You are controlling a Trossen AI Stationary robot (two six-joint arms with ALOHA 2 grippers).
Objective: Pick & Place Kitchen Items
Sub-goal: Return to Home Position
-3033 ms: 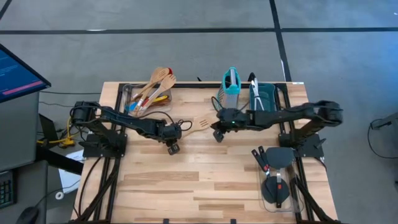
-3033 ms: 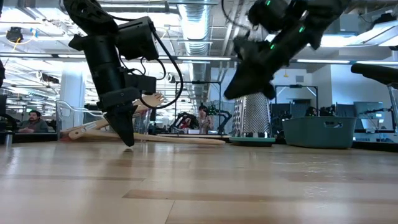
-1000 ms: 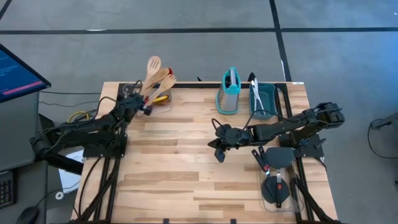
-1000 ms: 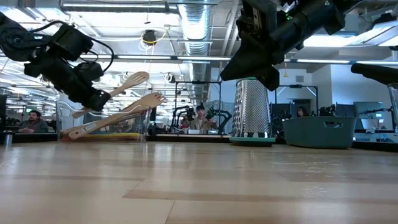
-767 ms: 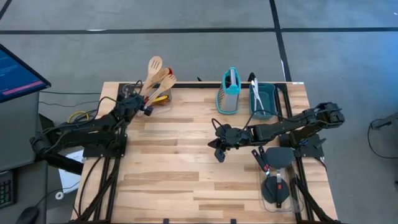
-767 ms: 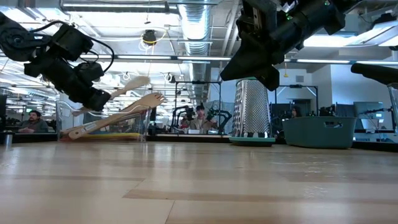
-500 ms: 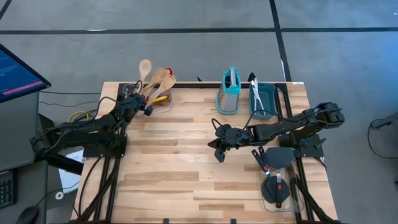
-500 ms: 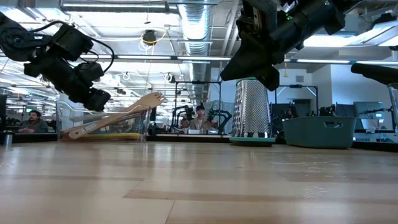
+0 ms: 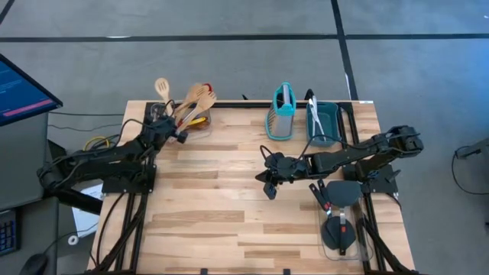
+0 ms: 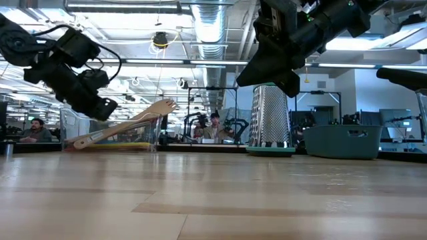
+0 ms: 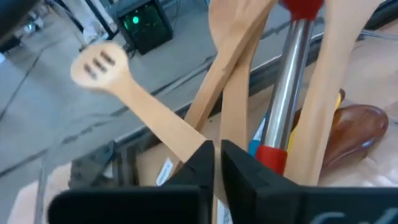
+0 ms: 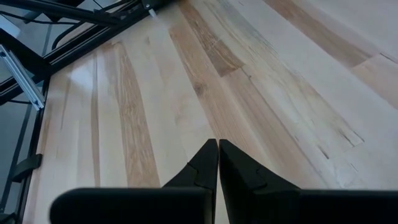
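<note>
The pale wooden table (image 9: 229,221) stands on a grey floor, with a workshop of lamps and ducts behind it. I place everything from the teal box grater (image 9: 283,111), which stands upright at the far edge. Well left of the grater, my left gripper (image 11: 217,144) points into the clear bin (image 9: 151,109), its fingers drawn close together. The wooden slotted spoon (image 9: 161,85) leans out of that bin, its head tipped away from the grater. Its handle runs down to my fingertips, and I cannot tell whether they pinch it. Between that spoon and the grater, the other wooden spoons (image 9: 200,95) fan out of the same bin beside a red-tipped metal utensil (image 11: 292,81). Just right of the grater sits the teal bin (image 9: 338,114). My right gripper (image 9: 268,183) hangs over bare wood on the grater's near side, clenched on nothing. Farther right and toward the front, the black spatulas (image 9: 341,229) lie in a clear container.
</note>
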